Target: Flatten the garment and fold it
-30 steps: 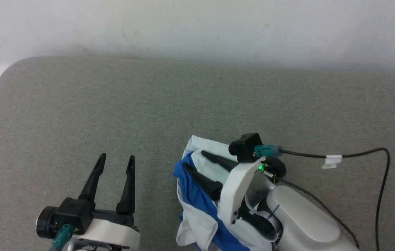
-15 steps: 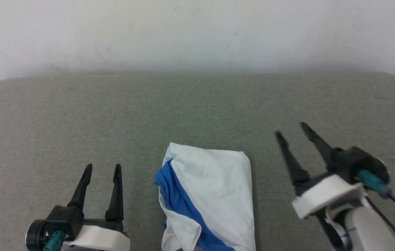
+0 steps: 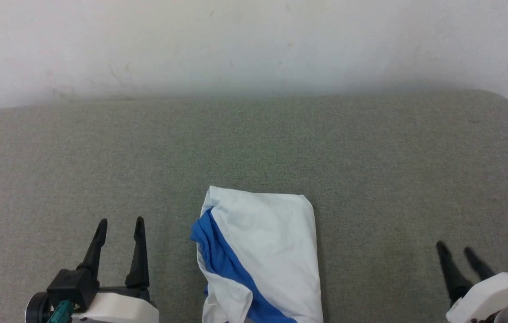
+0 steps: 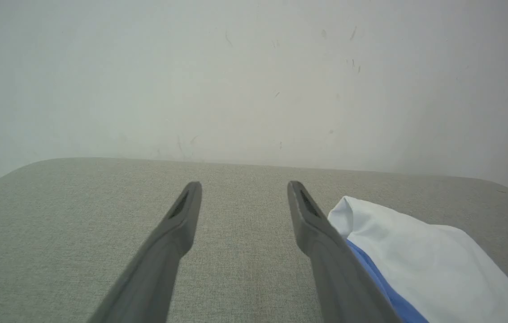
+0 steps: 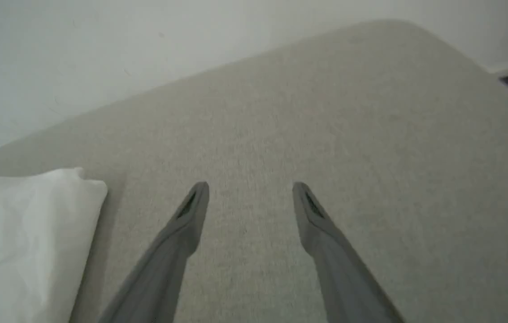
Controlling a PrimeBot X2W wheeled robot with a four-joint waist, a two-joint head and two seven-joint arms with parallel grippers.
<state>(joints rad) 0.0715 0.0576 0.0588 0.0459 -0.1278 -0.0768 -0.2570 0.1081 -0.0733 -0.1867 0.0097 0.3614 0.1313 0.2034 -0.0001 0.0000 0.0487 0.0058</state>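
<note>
A grey, cloth-covered surface (image 3: 254, 143) with rounded far corners stands against a plain pale wall (image 3: 254, 45).

The left end effector (image 3: 120, 222) sits at the near left. Its two dark fingers are spread wide with nothing between them, and its wrist view shows bare grey cloth in the gap (image 4: 245, 185). The right end effector (image 3: 453, 247) is low at the near right, slightly blurred. Its fingers are also parted and empty over bare surface (image 5: 250, 185). Neither touches the cloth: the left is just beside it and the right is well apart.

Between them, at the middle of the near edge, lies the garment (image 3: 262, 251). It is gathered into a compact, roughly rectangular packet, with a white panel on top and a royal blue band running diagonally down its left side. The far edge looks fairly straight. The near left corner is rumpled, and the lowest part runs out of the head view. The left wrist view shows it beside the right-hand finger (image 4: 415, 251), and the right wrist view shows its white corner at the left (image 5: 20, 233).

By the look of it, flattening is done and the folding is at or near its end. If anything remains, the next move calls for bringing the right gripper to the garment's near right side and tucking or smoothing it without pulling the folded layers open.
</note>
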